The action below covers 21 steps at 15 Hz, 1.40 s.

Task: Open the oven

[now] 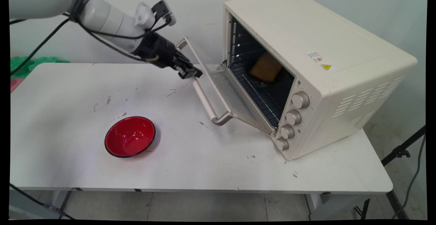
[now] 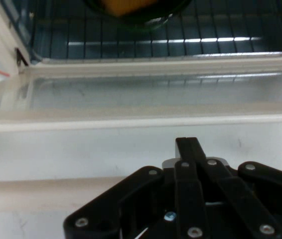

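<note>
Gripper (image 1: 189, 71) sits closed at the oven door's handle (image 1: 204, 92) — main view alone shows the red bowl (image 1: 129, 137); hand view peers across the door (image 2: 141, 99) to the rack (image 2: 181, 35).

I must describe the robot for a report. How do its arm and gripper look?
The arm is white, made of rounded tubular links. Black cables hang along it. A small white and black box sits on the wrist. The gripper is black, with a bolted metal linkage behind its fingers.
</note>
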Each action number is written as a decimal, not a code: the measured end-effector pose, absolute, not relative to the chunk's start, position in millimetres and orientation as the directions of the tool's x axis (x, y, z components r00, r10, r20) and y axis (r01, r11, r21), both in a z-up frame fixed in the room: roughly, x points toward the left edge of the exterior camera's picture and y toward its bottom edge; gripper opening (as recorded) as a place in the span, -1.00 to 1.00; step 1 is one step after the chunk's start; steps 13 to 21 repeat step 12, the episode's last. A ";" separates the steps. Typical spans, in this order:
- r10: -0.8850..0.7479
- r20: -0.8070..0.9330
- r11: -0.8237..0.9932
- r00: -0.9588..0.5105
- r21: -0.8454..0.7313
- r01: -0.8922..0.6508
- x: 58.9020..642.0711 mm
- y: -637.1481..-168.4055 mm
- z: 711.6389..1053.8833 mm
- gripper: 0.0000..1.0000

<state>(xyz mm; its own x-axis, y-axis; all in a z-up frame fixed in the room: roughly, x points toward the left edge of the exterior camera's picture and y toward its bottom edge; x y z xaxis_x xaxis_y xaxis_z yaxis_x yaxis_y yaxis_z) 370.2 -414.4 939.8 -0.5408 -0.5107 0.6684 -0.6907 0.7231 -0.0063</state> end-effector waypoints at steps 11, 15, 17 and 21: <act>-0.521 0.675 0.705 -0.522 -0.003 -0.709 411.5 -381.1 902.5 -1.00; -0.521 0.676 0.705 -0.521 -0.003 -0.709 414.8 -378.2 900.9 -1.00; -0.521 0.676 0.705 -0.521 -0.003 -0.709 414.8 -378.2 900.9 -1.00; -0.521 0.676 0.705 -0.521 -0.003 -0.709 414.8 -378.2 900.9 -1.00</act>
